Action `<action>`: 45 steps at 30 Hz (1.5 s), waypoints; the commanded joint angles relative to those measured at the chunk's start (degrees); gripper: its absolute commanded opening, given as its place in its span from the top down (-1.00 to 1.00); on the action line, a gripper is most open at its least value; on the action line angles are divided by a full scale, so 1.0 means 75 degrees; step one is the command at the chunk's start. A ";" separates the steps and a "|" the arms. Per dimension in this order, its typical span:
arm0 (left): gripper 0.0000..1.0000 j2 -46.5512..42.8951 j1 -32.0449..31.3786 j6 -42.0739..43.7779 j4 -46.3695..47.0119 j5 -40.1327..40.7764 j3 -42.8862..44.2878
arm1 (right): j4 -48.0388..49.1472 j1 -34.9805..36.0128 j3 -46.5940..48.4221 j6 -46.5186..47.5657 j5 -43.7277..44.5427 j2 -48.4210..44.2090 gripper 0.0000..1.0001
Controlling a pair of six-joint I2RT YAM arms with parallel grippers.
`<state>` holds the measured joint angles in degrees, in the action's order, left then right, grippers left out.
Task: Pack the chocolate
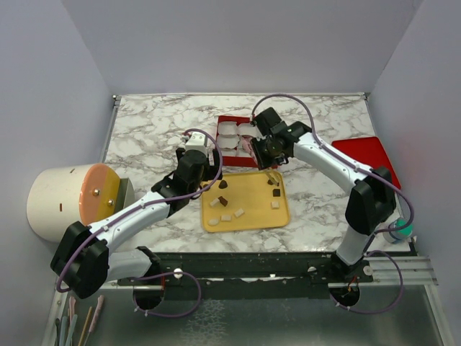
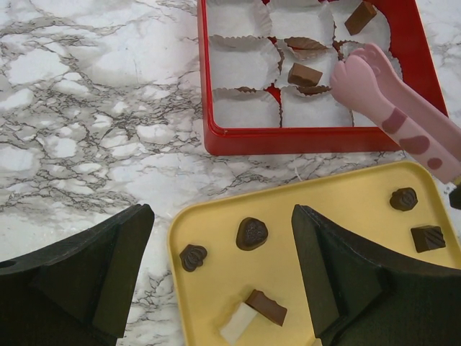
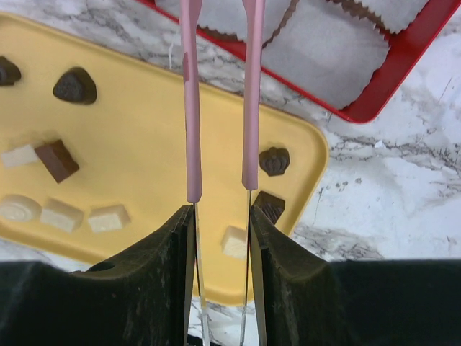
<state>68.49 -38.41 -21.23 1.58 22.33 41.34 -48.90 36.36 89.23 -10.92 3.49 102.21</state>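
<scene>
Crossing red box rim [image 2: 288,140], pink tongs [image 2: 403,112] sit pinched in right claw [image 3: 221,213]

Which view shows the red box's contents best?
Left wrist: the red box fills the upper frame, with white paper cups and two chocolate pieces visible. Top external shows it small, partly behind the right arm. Right wrist catches only one corner.

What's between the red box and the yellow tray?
Only bare marble table, seen in the left wrist view; the pink tongs cross over one end.
</scene>
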 commanded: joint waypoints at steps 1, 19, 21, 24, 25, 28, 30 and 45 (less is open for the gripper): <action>-0.75 0.0006 0.0025 -0.0052 -0.0043 0.0232 -0.0051 | 0.0267 0.0273 -0.0579 -0.0010 -0.0406 -0.0678 0.25; -0.78 -0.0259 0.0128 -0.0204 -0.0199 0.0222 -0.0010 | 0.0631 0.1653 -0.1607 -0.0277 -0.0933 -0.0928 0.20; -0.78 -0.0282 0.0158 -0.0204 -0.0200 0.0222 0.0002 | 0.0614 0.1716 -0.1538 -0.0268 -0.0936 -0.0832 0.19; -0.78 -0.0299 0.0187 -0.0204 -0.0200 0.0200 -0.0004 | 0.0597 0.1801 -0.1464 -0.0239 -0.0968 -0.0675 0.17; -0.78 -0.0305 0.0197 -0.0204 -0.0200 0.0189 -0.0005 | 0.0592 0.1827 -0.1432 -0.0233 -0.0985 -0.0628 0.16; -0.78 -0.0292 0.0229 -0.0216 -0.0200 0.0154 -0.0010 | 0.0588 0.1905 -0.1369 -0.0213 -0.0980 -0.0481 0.15; -0.78 -0.0293 0.0246 -0.0227 -0.0200 0.0113 -0.0010 | 0.0588 0.1914 -0.1343 -0.0198 -0.0963 -0.0399 0.13; -0.79 -0.0289 0.0329 -0.0274 -0.0130 -0.0105 -0.0073 | 0.0461 0.2011 -0.0911 -0.0041 -0.0752 0.0232 0.04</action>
<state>67.44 -36.36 -22.83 0.54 22.76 41.34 -45.52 50.70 79.90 -12.12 -2.52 102.15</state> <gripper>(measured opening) 0.891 0.476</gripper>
